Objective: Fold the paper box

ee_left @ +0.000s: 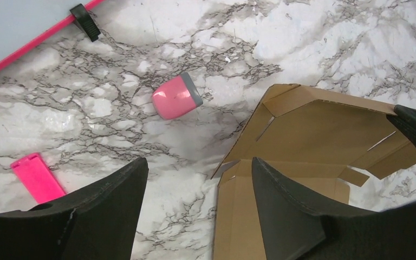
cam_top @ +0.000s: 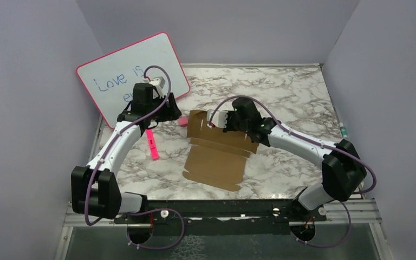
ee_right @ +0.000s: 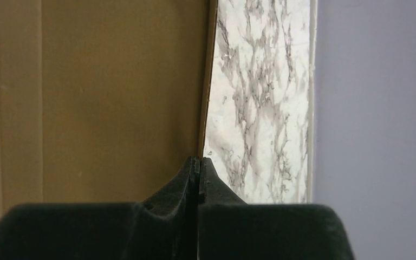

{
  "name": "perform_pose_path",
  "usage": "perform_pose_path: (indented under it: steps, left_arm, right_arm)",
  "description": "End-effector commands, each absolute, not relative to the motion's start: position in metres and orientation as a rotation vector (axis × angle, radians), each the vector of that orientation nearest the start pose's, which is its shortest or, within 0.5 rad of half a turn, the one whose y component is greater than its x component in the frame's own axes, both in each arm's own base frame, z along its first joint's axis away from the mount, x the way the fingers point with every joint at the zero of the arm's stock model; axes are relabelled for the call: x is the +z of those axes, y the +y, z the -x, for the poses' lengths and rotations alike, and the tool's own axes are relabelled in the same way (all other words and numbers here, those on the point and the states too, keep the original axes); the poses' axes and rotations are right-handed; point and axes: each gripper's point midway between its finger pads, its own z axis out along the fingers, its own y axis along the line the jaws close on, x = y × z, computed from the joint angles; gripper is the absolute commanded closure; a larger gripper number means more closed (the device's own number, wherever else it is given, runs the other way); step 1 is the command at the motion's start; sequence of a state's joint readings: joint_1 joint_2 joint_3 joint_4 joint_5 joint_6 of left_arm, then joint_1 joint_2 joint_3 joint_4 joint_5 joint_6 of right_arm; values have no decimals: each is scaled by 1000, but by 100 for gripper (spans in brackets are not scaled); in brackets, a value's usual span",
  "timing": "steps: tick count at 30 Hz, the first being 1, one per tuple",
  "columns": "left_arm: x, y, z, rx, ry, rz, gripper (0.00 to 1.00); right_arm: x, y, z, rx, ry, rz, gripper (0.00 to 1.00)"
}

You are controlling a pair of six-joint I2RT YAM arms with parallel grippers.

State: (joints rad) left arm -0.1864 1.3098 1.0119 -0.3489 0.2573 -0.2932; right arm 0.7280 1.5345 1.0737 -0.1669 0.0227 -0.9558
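Tabletop (cam_top: pixel 292 92) — one paper box (cam_top: pixel 216 162), one whiteboard (cam_top: pixel 119 67).

Top view looks down from above, wrist views close, sharing paper box (cam_top: pixel 216 162)

A: Where does the paper box (cam_top: pixel 216 157) lie?
B: Mid-bench (cam_top: pixel 292 92).
A: And to its left?
B: A flat pink tool, toward the left edge. A small cap (cam_top: pixel 182 121) sits just off the box's far-left corner. The whiteboard (cam_top: pixel 114 81) leans at the far-left corner.

Bright even light, faint soft shadows, mild sheen on the marble table (ee_left: pixel 303 43), wrist views blurred at bottom
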Motion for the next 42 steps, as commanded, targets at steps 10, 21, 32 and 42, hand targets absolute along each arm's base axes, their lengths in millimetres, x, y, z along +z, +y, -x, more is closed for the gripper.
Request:
perform_pose_path:
  steps: [10,21,32,42]
  left_arm:
    - [177,-156,-364,-805,2226,62,28]
    - [179,-165,-381,-847,2204,102,30]
    - [168,-178,-379,-862,2230,71,32]
    - [152,-174,-364,-832,2261,76,41]
  right_arm:
    - [190,274,-357,-343,1217,1612,97]
    - [203,279,-361,-406,1122,1596,97]
    - [198,280,-359,-471,1065,1624,98]
    - [200,288,-350,-539,984,1639,99]
